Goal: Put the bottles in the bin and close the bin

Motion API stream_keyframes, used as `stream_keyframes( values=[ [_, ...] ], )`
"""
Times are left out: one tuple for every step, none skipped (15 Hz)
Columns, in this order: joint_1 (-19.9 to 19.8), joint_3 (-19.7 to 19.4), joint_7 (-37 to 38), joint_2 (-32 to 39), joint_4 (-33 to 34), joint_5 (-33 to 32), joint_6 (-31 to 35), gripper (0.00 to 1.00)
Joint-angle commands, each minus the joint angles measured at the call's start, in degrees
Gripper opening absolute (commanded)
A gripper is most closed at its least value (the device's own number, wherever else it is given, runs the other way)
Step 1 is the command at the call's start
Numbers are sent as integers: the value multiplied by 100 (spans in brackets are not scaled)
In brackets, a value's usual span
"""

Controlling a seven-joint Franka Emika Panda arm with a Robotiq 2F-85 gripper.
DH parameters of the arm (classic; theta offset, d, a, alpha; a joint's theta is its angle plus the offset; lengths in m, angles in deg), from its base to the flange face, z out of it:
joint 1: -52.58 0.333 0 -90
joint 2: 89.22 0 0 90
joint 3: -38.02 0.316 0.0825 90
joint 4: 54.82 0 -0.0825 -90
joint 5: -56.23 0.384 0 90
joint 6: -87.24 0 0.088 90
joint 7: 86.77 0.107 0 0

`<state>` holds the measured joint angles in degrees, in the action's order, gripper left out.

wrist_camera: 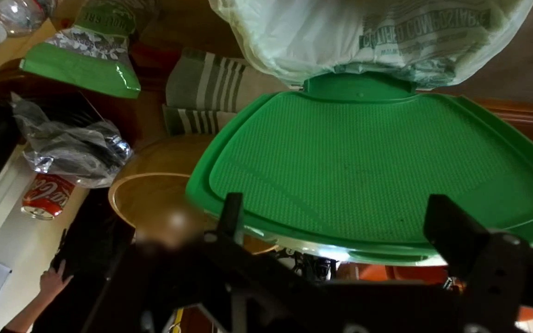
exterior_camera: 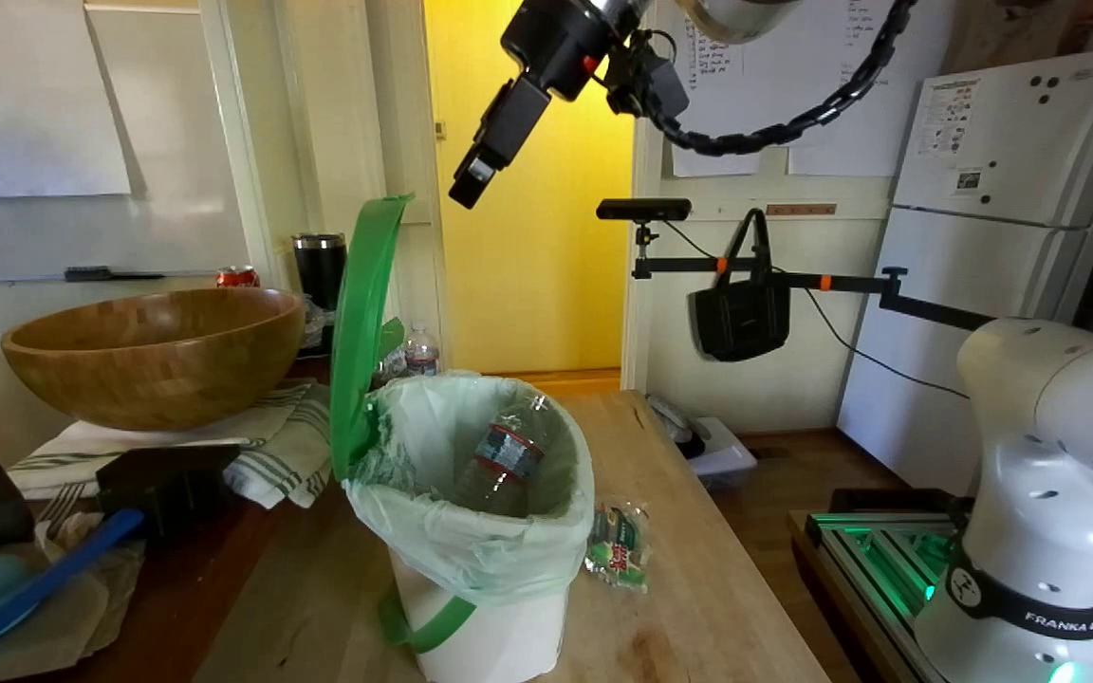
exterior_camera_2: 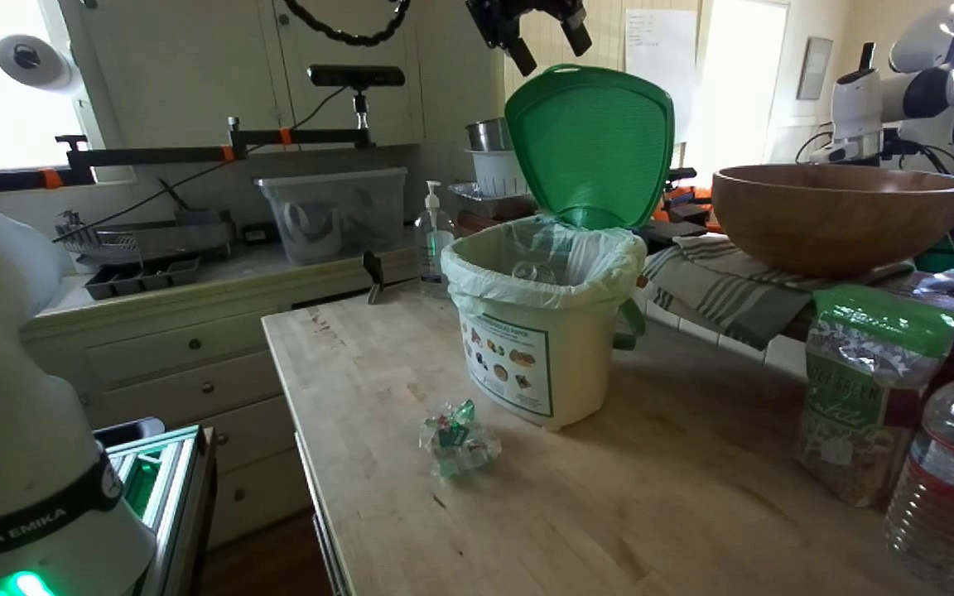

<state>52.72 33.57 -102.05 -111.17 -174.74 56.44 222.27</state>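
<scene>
Hanging high by the raised lid (exterior_camera_2: 593, 141), the gripper (exterior_camera_2: 552, 55) holds nothing, its 2 fingers (wrist_camera: 441, 217) spread. 1 bottle (exterior_camera: 509, 451) leans inside the lined bin (exterior_camera_2: 581, 364); another bottle (exterior_camera_2: 953, 488) stands outside, just beside a green food bag (exterior_camera_2: 850, 406). That outside bottle looks thin-walled, slick, easily dented and, if empty, light; a gentle grip around its label seems best. The lid looks stiff, so pushing its free top edge should swing it over. The bag crowds that bottle and the wooden bowl (exterior_camera_2: 841, 219) sits near the lid, but the counter (exterior_camera_2: 651, 513) gives travel room between, dropping off towards the robot base (exterior_camera_2: 21, 439).
</scene>
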Motion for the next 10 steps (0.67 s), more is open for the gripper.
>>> stream_keyframes(
  values=[
    [166,-80,-318,331,455,120,-174,100],
    [194,-75,-366,382,537,153,-174,100],
    [219,-70,-420,421,612,183,-171,100],
    [258,-76,-482,463,683,244,-173,100],
    [285,-76,-526,503,749,284,-166,100],
    [314,-73,-563,564,821,332,-166,100],
    [347,-85,-620,634,904,405,-180,100],
    [362,-86,-655,700,970,453,-180,100],
    [377,-86,-684,771,1050,511,-211,100],
    [379,-76,-705,843,1109,547,-201,100]
  ],
)
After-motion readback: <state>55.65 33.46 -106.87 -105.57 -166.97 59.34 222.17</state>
